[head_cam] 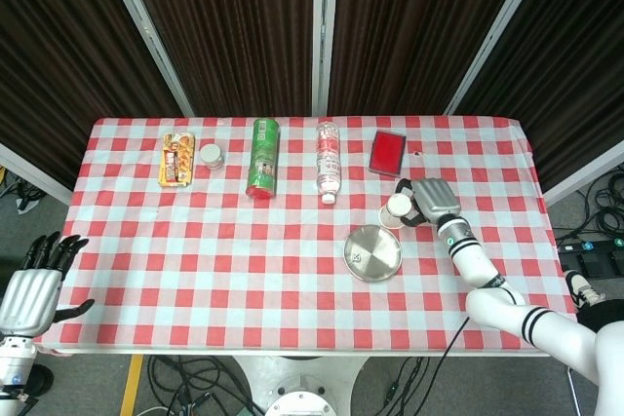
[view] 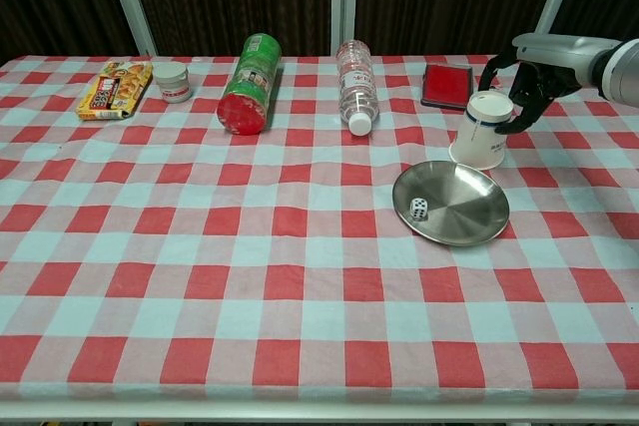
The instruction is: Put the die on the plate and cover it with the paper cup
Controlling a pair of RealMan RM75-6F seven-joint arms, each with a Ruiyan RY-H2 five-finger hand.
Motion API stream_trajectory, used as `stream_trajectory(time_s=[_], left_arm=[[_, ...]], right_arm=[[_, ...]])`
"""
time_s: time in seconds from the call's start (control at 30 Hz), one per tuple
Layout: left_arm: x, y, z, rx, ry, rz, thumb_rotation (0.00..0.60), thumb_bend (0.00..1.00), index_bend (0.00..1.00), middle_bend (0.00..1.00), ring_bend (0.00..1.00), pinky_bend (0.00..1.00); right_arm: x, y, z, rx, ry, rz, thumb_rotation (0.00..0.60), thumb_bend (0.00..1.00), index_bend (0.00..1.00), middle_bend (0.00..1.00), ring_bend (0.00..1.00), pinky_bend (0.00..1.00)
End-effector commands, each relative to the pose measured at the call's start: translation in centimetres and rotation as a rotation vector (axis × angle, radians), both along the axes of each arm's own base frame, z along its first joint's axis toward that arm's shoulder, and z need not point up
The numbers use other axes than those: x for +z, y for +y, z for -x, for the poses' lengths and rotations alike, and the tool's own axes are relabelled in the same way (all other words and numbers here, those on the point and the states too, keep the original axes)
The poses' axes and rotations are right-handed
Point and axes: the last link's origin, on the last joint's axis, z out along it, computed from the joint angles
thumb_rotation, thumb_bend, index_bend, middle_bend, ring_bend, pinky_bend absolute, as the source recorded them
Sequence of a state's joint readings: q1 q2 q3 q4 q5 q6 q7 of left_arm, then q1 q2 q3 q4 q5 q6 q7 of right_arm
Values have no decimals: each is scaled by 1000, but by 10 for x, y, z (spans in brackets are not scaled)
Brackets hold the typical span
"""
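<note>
A white die [view: 419, 210] lies in the steel plate [view: 471, 214] at the table's right middle; in the head view the plate [head_cam: 382, 262] holds the die [head_cam: 359, 257] on its left side. The paper cup [view: 483, 130] stands upside down just behind the plate. My right hand [view: 526, 79] reaches it from the right, thumb in front and fingers curled behind its upper end, gripping it. From above the cup [head_cam: 395, 208] sits against the right hand [head_cam: 429, 198]. My left hand [head_cam: 29, 294] hangs open off the table's lower left corner.
Along the back of the checked table lie a snack pack [head_cam: 177, 160], a small jar [head_cam: 210, 155], a green can [head_cam: 261, 158] on its side, a water bottle [head_cam: 329, 161] and a red box [head_cam: 388, 151] right behind the cup.
</note>
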State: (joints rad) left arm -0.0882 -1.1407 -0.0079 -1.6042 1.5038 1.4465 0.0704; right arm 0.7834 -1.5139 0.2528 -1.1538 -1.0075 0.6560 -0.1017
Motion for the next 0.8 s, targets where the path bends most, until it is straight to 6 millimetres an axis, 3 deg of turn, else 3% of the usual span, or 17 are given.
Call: stream_trajectory(time_s=[0.03,0.4,0.8], left_arm=[[0,-1,1,4,-3,1,600,0,145,123,16,38],[0,-2,0,4,-5,2,600,0,145,123,16,38],[0,-3,1,8,-8,0,600,0,145,123,15,38]], right_arm=[[3,2,-3,7,-45,17,600,219,586,920,923,988],[34,58,-13,94,-258,-83,600,218,633,920,910,976],[-18,70,-25,211,-169,-181,600,218,636,920,910,974]])
